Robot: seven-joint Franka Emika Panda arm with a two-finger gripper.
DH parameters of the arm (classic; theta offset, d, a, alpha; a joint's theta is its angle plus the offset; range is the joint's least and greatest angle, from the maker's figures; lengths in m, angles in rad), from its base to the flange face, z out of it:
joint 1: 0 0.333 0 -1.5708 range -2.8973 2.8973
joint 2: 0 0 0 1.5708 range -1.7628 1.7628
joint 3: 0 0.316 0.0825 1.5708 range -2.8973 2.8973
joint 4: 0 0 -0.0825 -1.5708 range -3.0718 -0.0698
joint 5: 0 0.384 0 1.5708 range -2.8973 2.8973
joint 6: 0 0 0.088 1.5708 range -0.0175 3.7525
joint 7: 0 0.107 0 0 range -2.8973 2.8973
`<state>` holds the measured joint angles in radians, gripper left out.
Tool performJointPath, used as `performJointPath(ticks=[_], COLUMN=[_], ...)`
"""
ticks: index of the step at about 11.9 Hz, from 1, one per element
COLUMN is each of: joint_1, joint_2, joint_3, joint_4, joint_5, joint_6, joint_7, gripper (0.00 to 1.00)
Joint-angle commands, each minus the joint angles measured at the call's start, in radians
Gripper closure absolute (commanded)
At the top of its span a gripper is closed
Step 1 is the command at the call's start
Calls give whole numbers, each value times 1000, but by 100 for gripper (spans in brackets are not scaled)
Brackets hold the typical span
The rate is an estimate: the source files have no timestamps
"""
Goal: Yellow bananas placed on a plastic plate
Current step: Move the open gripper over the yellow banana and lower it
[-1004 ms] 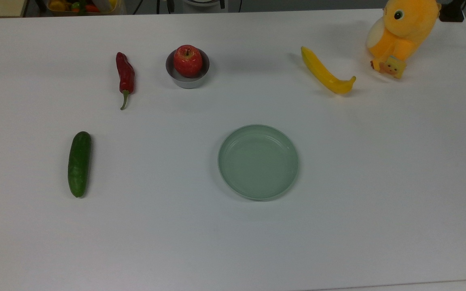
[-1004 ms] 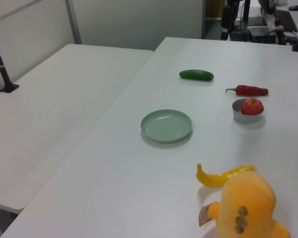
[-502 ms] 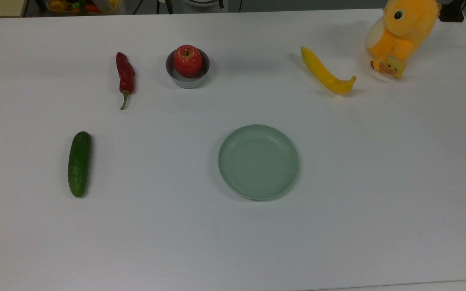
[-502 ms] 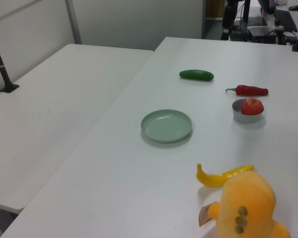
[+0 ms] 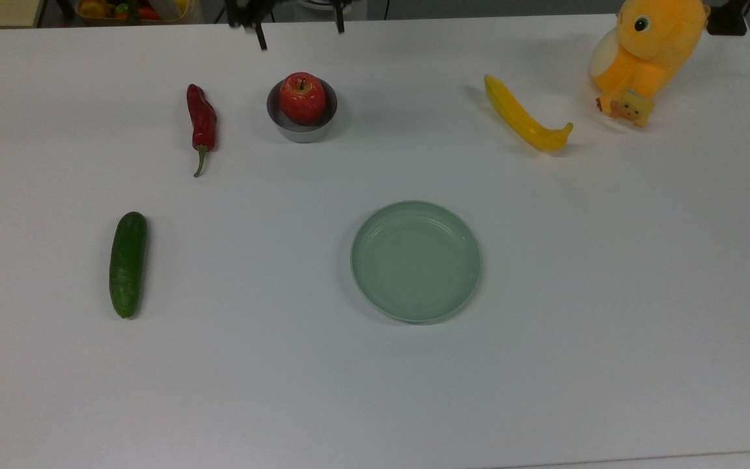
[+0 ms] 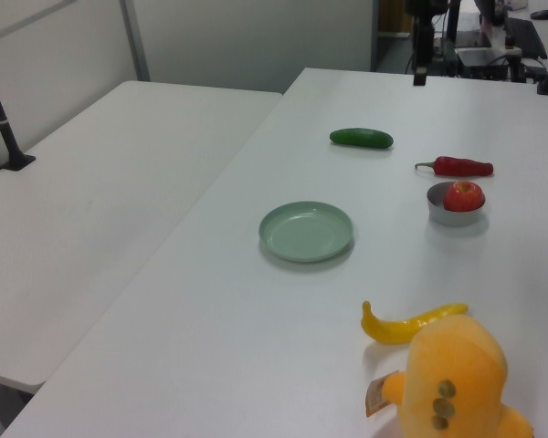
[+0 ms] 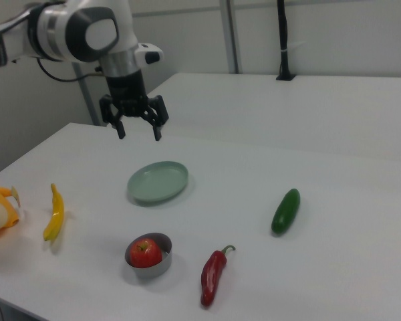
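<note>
The yellow banana [image 5: 521, 117] lies on the white table near the top view's upper right, stem tip turned up, beside the plush toy. It also shows in the left view [image 6: 406, 324] and the right view [image 7: 55, 212]. The pale green plastic plate [image 5: 414, 260] sits empty at the table's middle [image 6: 306, 230] [image 7: 158, 182]. My gripper [image 7: 139, 132] hangs open above the table with nothing between its fingers. In the top view the gripper [image 5: 300, 32] is at the upper edge, beyond the apple bowl and far to the left of the banana.
A red apple [image 5: 302, 98] sits in a small grey bowl [image 5: 301, 132]. A red chilli [image 5: 201, 124] and a green cucumber [image 5: 128, 264] lie to the top view's left. An orange-yellow plush toy [image 5: 648, 52] stands at the top view's upper right corner.
My gripper's fingers have come into sight at the top view's upper edge and in the left view's far end. The banana, plate and other objects have not moved.
</note>
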<state>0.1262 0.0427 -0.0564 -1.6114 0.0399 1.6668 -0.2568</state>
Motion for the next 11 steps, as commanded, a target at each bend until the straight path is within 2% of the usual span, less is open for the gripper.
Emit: performJointPath(ticks=[1, 4, 5, 6, 8, 9, 11], joint_1=[9, 46, 46, 41, 36, 39, 47], joint_2=[75, 54, 54, 46, 51, 59, 60], joint_3=[10, 87, 133, 214, 323, 367, 421], joint_4=[21, 8, 7, -13, -51, -67, -109], joint_5=[-12, -6, -6, -5, -5, -3, 8], joint_6=[47, -63, -88, -108, -98, -90, -15], joint_7=[-21, -24, -24, -25, -25, -25, -15], gripper=[0, 0, 0, 0, 0, 0, 0])
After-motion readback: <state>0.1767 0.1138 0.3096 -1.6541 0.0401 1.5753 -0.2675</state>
